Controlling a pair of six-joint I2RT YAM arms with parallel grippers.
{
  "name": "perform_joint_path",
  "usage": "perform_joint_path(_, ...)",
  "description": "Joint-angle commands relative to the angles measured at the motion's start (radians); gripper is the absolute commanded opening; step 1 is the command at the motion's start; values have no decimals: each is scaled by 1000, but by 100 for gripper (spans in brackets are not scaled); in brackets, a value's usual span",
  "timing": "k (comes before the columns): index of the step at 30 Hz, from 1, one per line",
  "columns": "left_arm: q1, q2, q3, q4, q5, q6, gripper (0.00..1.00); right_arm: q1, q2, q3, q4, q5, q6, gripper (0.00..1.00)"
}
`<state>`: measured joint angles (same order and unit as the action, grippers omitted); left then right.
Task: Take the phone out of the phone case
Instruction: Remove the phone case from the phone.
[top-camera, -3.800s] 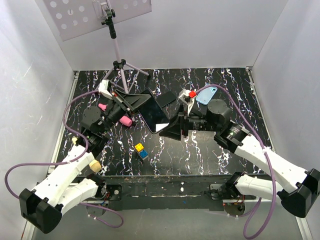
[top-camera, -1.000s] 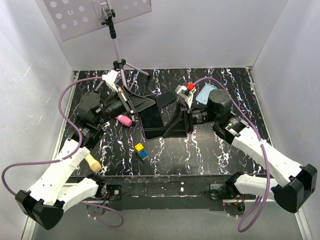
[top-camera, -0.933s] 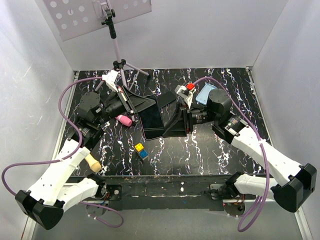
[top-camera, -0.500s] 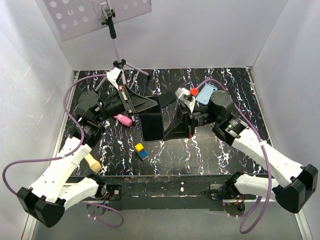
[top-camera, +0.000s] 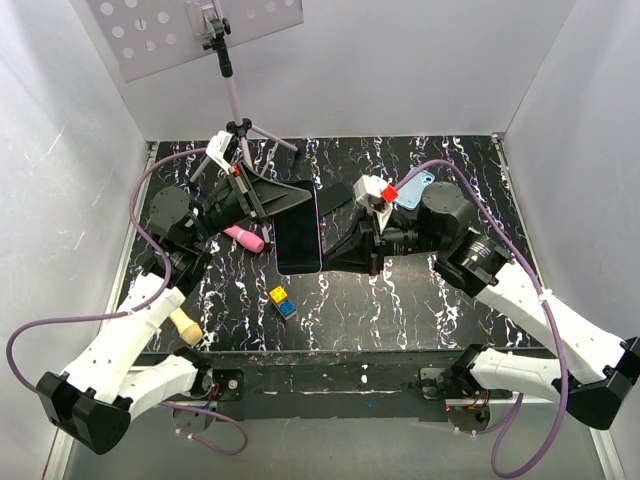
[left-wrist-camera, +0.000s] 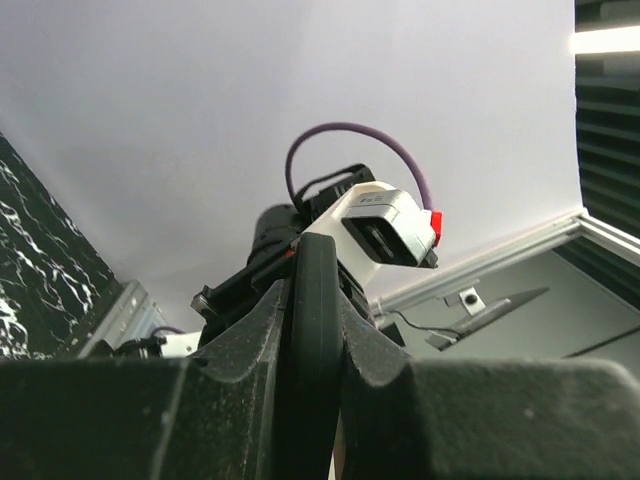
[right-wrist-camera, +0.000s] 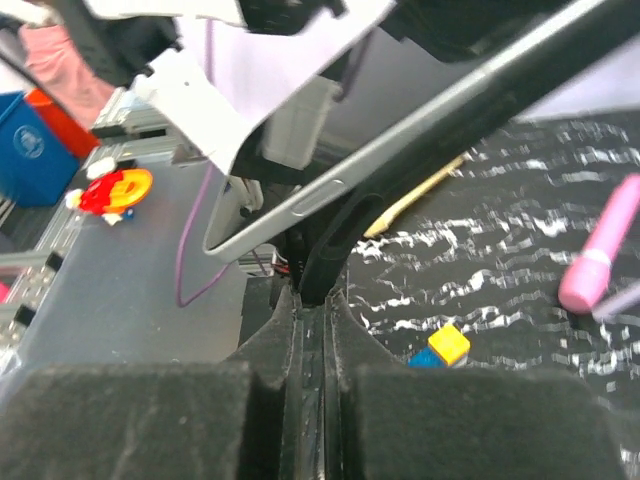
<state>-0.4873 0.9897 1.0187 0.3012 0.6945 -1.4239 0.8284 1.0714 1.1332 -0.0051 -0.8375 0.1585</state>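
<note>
The phone (top-camera: 298, 240), a black slab with a dark screen, hangs above the table's middle between both grippers. My left gripper (top-camera: 300, 192) is shut on its far edge. In the left wrist view a thick black rounded edge (left-wrist-camera: 318, 265) stands clamped between the fingers of the left gripper (left-wrist-camera: 317, 295). My right gripper (top-camera: 328, 262) reaches in from the right. In the right wrist view the phone's silver side (right-wrist-camera: 400, 150) parts from a black rubbery phone case rim (right-wrist-camera: 345, 235). The right gripper (right-wrist-camera: 322, 300) is shut on that rim.
A light blue phone-sized shell (top-camera: 415, 188) lies behind the right arm. A pink object (top-camera: 245, 238), yellow and blue blocks (top-camera: 281, 301) and a cream object (top-camera: 186, 326) lie on the table. A tripod (top-camera: 240, 130) stands at the back.
The right gripper has shut on the black rim. Both arms have turned the phone from a tilt to straight and carried it slightly left.
</note>
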Motion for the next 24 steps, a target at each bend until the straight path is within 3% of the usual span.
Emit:
perform_joint_path(1, -17, -23, 15, -51, -29, 27, 0, -12, -4, 92, -155, 429, 18, 17)
perform_joint_path(3, -17, -39, 43, -161, -85, 144, 0, -12, -34, 60, -251, 486, 90, 42)
perform_joint_path(6, -17, -60, 54, -264, -177, 275, 0, -15, -93, -15, -309, 492, 221, 58)
perform_joint_path(9, -17, -63, 34, -271, -231, 321, 0, -31, -122, -42, -317, 402, 416, 57)
perform_joint_path(13, -17, -46, 14, -246, -242, 326, 0, -35, -166, -115, -133, 269, 600, 49)
perform_joint_path(24, -19, -62, -32, -220, -225, 304, 0, -46, -73, -148, 114, 149, 769, 36)
